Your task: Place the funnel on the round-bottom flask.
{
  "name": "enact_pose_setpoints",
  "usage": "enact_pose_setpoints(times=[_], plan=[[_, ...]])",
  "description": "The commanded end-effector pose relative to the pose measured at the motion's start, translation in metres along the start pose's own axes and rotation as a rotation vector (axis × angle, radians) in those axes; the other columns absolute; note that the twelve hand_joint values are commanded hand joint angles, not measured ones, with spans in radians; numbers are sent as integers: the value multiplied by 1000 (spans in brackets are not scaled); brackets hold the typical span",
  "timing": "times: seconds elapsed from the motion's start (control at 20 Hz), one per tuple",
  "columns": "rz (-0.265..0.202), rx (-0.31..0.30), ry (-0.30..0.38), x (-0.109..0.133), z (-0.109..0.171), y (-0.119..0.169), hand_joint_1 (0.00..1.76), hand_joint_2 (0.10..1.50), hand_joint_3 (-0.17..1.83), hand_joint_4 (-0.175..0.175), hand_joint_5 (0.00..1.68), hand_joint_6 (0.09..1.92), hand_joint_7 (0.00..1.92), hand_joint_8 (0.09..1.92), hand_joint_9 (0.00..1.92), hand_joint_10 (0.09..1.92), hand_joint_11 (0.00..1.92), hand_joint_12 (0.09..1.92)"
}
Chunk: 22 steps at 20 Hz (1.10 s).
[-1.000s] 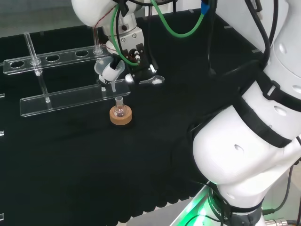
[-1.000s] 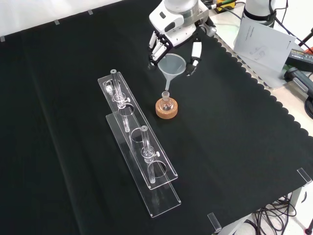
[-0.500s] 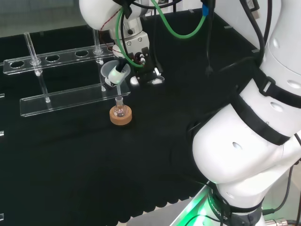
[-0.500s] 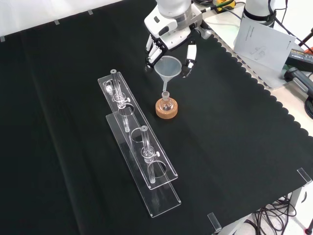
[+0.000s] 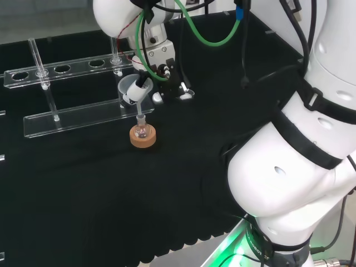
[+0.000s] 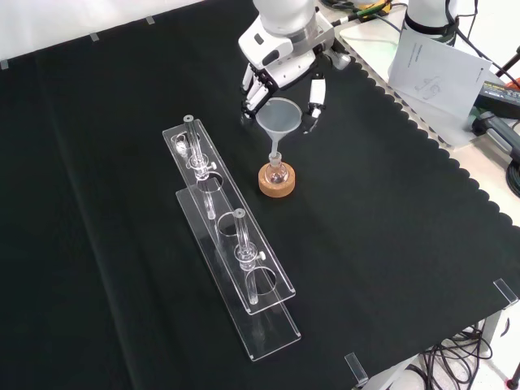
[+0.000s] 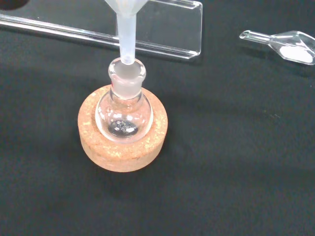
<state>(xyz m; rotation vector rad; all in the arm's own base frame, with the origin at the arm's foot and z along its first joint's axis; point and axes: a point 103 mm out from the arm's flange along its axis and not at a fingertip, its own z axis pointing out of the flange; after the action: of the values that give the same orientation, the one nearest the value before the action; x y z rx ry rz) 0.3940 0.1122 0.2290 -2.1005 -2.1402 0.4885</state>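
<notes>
Above the small clear round-bottom flask (image 7: 124, 110) (on its cork ring stand (image 7: 123, 142)), the translucent plastic funnel (image 6: 280, 120) hangs upright, stem down into its neck, pinched at the rim by the hand (image 6: 280, 69).

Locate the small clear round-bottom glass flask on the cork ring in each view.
Head view: the small clear round-bottom glass flask sits left of centre, in front of the clear rack, under the hand.
Front view: the flask sits centre, slightly above the middle, right of the rack.
Wrist view: the flask sits near centre, the translucent funnel's stem at its mouth.
Shared landmark: the cork ring stand under it.
</notes>
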Motion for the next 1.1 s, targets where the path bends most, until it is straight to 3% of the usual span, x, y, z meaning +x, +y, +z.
enact_pose_setpoints(times=[0.05,0.35,0.5,1.1], plan=[[-7,9,13,-5,5,-1,700,810,474,-71,634,589,879,727,1276,400,891,1067],[-11,20,17,-14,14,3,700,810,475,-71,634,591,878,729,1272,404,888,1070],[37,38,14,-9,19,6,699,809,476,-71,633,592,878,730,1270,407,887,1072],[-8,46,33,0,23,4,697,809,479,-72,628,594,876,733,1265,414,883,1076]])
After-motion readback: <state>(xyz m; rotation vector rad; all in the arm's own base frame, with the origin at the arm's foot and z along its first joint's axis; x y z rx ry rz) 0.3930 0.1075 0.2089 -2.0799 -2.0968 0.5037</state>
